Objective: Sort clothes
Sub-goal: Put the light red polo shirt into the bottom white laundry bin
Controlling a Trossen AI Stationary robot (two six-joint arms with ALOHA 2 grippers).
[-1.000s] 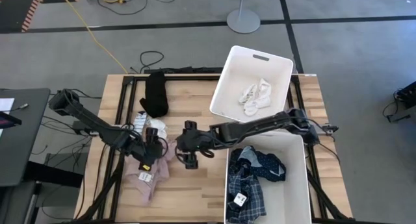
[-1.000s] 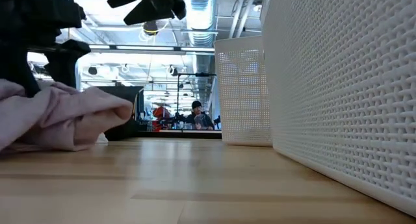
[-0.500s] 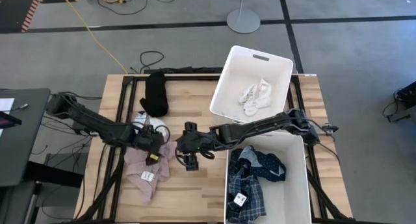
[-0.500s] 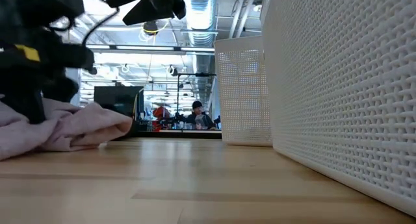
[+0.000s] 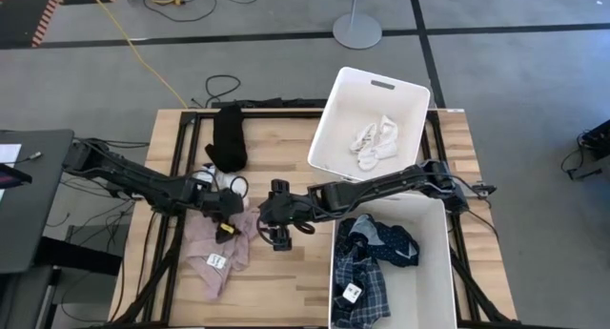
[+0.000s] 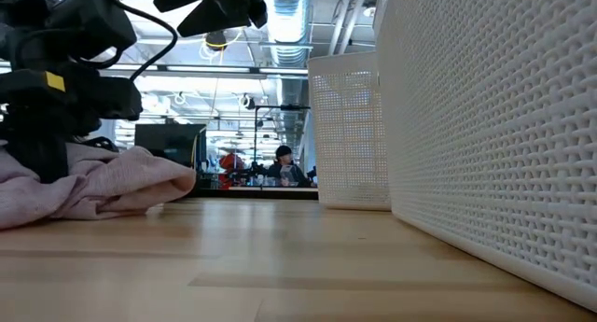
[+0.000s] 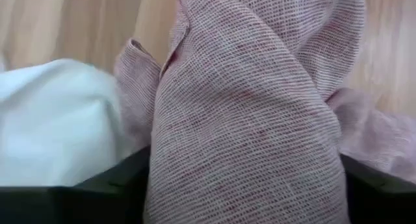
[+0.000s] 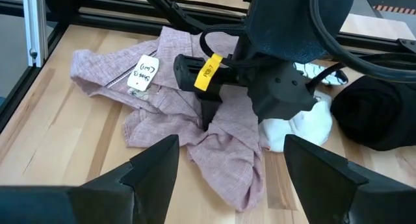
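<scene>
The pink piece (image 5: 217, 253) lies crumpled on the table at the near left; it also shows in the right wrist view (image 8: 162, 100) and the low view (image 6: 112, 182). My left gripper (image 5: 227, 217) points down into its far part and is closing on it. My right gripper (image 5: 277, 236) hovers open and empty just right of it, and its own view (image 8: 231, 178) faces the left gripper. White socks (image 5: 212, 180) and the black piece (image 5: 229, 138) lie farther back on the table. My left gripper is closing on a raised fold of the pink piece (image 7: 247, 120) between its two fingers, near the piece's far edge (image 8: 214, 130). The fingers come from above, pointing down. The rest of the piece lies slack on the table.
A far white bin (image 5: 335, 105) holds white socks (image 5: 374, 138). A near white bin (image 5: 440, 272) holds the blue plaid shirt (image 5: 362, 281) and the navy dotted piece (image 5: 393, 241). Bare wood lies between the pink piece and the near bin.
My left gripper has come down onto the pink piece's far part. In the low view the pink heap now stands lower than before. My right gripper has kept still.
</scene>
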